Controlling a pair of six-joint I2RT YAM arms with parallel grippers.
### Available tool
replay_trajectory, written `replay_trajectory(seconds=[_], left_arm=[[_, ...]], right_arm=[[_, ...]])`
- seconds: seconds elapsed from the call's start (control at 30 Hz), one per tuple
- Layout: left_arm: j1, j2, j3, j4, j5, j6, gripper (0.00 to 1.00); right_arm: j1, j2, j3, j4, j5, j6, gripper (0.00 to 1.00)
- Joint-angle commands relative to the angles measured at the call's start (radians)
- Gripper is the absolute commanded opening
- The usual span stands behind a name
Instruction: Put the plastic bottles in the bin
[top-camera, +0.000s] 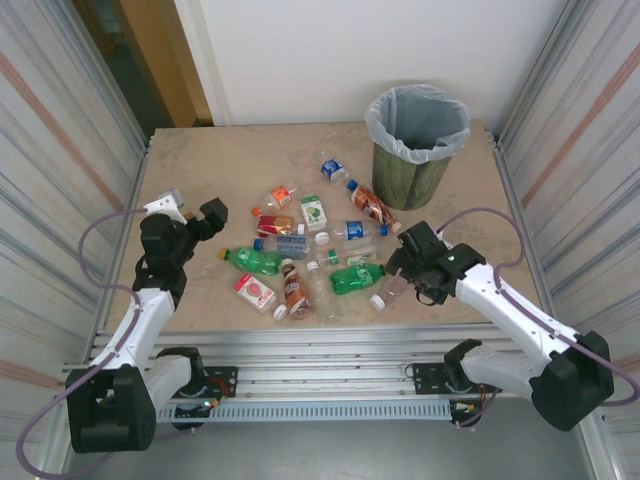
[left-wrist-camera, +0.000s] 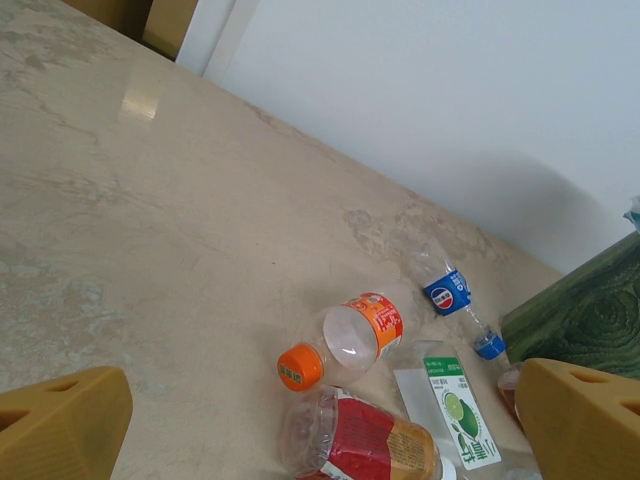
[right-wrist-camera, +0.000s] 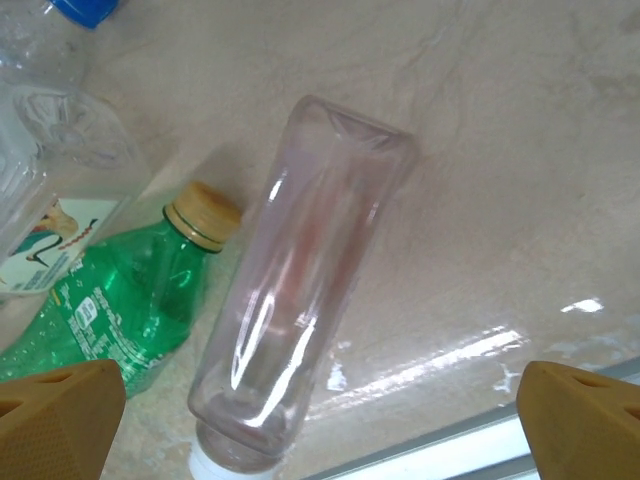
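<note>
Marbled bench (top-camera: 200, 160) lies between corrugated walls, with the plastic bottles (top-camera: 310, 250) strewn across its middle and the bin (top-camera: 410, 180) standing at the far right corner; my right fingers (right-wrist-camera: 60, 415) are spread wide and hold nothing, hanging over a clear bottle (right-wrist-camera: 300, 290) that lies flat near the bench's near edge, white cap (right-wrist-camera: 230, 465) toward that edge; my left fingers (left-wrist-camera: 60, 420) are just as wide and empty, raised over bare bench and looking toward an orange-capped bottle (left-wrist-camera: 350, 340). The step, as I judge it, is to take the clear bottle; it lies slightly askew between my right fingers, so I would turn the wrist a little to square them across its body, then come down around the middle, not the tapering neck; a green bottle (right-wrist-camera: 120, 310) lies just beside it, so the finger on that side must slip into the gap without nudging it; thin plastic will likely buckle and slide, so I close gently yet fully before lifting toward the bin.
</note>
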Motion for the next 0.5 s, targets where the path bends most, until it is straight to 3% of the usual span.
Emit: replay_trajectory(seconds=[0.0,0.23,0.47], left_arm=[[-0.002,0.003,0.006,0.029,0.011,-0.014,0.99],[-0.001,0.003,-0.001,0.023,0.005,-0.009,0.99],[-0.002,-0.001,-0.002,0.013,0.000,0.001,0.99]], right_arm=[[0.006,0.041,-0.007,0.056,-0.028,0.056,0.97],[0.003,0.155,-0.023,0.126,-0.053,0.071,0.91],[-0.017,0.236,-0.057,0.206,-0.071,0.074,0.75]])
